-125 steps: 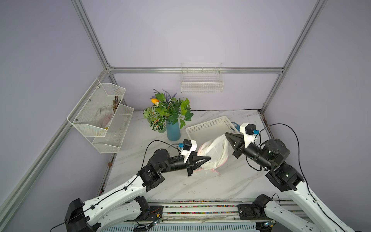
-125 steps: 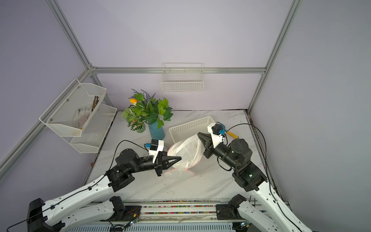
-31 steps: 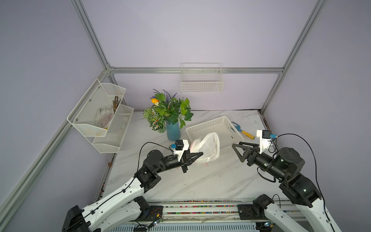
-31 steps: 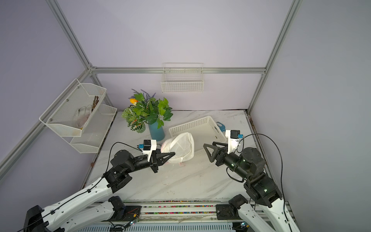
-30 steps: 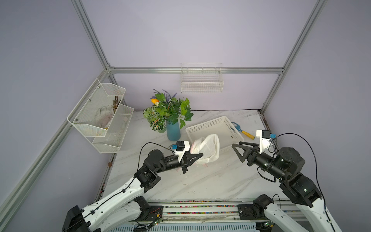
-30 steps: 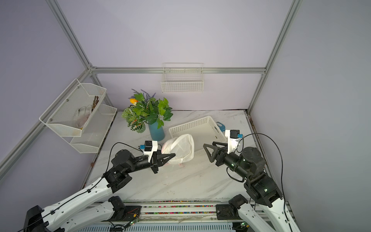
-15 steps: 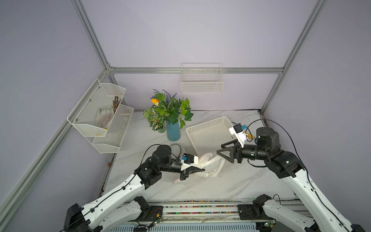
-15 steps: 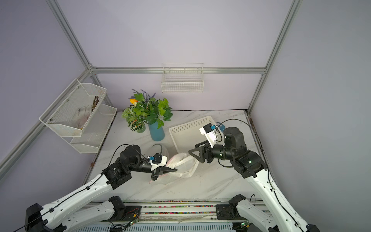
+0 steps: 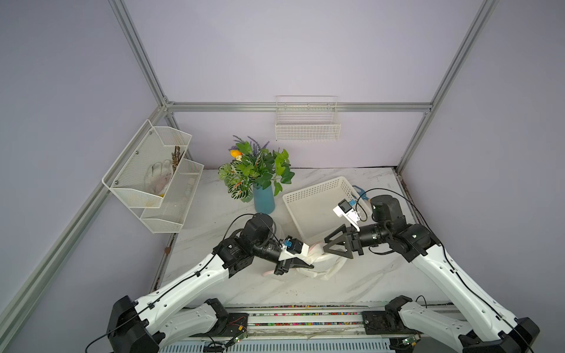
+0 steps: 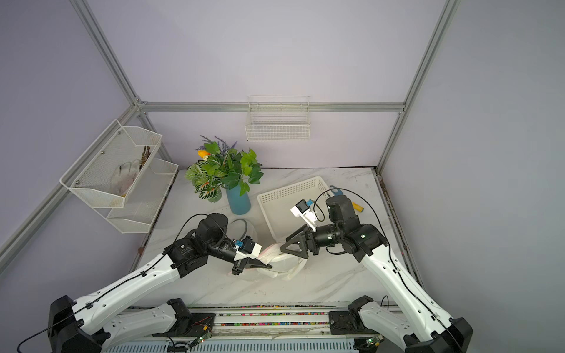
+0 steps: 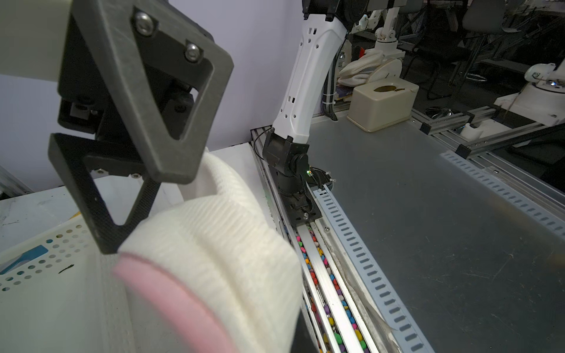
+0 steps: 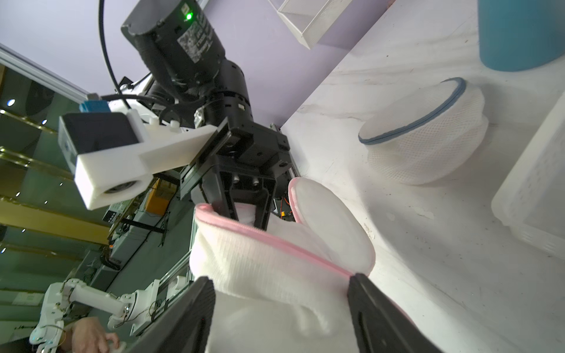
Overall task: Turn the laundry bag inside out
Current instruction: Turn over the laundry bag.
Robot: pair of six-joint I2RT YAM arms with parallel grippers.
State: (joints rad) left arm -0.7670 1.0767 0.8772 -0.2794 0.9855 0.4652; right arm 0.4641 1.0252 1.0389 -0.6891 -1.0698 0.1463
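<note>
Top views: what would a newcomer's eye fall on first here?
The white, pink-trimmed bag lies crumpled mid-scene. The left fingers are shut on it; the right fingers stand open astride its other end. Behind, a plant in a blue vase stands beside a white basket.

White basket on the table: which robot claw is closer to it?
Right. The right gripper hangs open at the white basket's front rim; the left gripper, shut on the laundry bag, sits farther forward, off its near corner.

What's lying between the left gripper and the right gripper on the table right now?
The laundry bag, bunched white mesh with pink trim, spans that gap in both top views; the left gripper is shut on it.
</note>
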